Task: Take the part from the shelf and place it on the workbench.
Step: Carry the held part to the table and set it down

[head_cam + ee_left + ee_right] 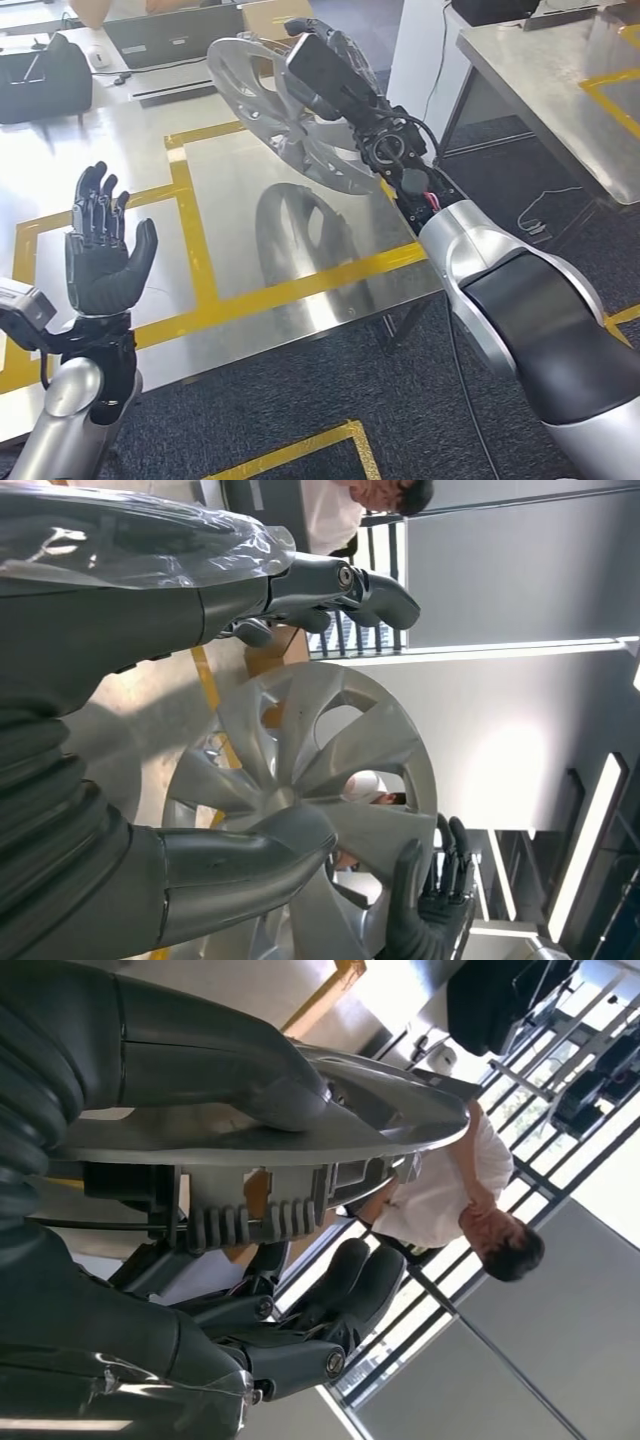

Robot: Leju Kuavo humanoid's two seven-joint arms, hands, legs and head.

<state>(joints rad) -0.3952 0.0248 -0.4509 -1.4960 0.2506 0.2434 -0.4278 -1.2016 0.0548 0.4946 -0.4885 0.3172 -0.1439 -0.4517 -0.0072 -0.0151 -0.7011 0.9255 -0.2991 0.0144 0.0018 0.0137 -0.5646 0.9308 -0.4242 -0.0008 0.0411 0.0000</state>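
Observation:
The part is a silver hubcap (256, 95) with curved spokes. My right hand (332, 65) grips it by the rim and holds it tilted in the air over the steel workbench (226, 190), where its reflection shows. In the right wrist view the hubcap (264, 1140) is edge-on, with the thumb on one face and the fingers (332, 1300) on the other. My left hand (102, 250) is raised over the bench's left part, open, fingers apart, holding nothing. The left wrist view looks past that hand (151, 630) at the hubcap (302, 770) and my right hand (430, 905) on its rim.
Yellow tape lines divide the workbench into boxes. A laptop (173, 35) and a black bag (41, 75) lie at its far side. A second steel table (543, 90) stands to the right across dark carpet (302, 400). A person in a white shirt (453, 1185) is beyond the bench.

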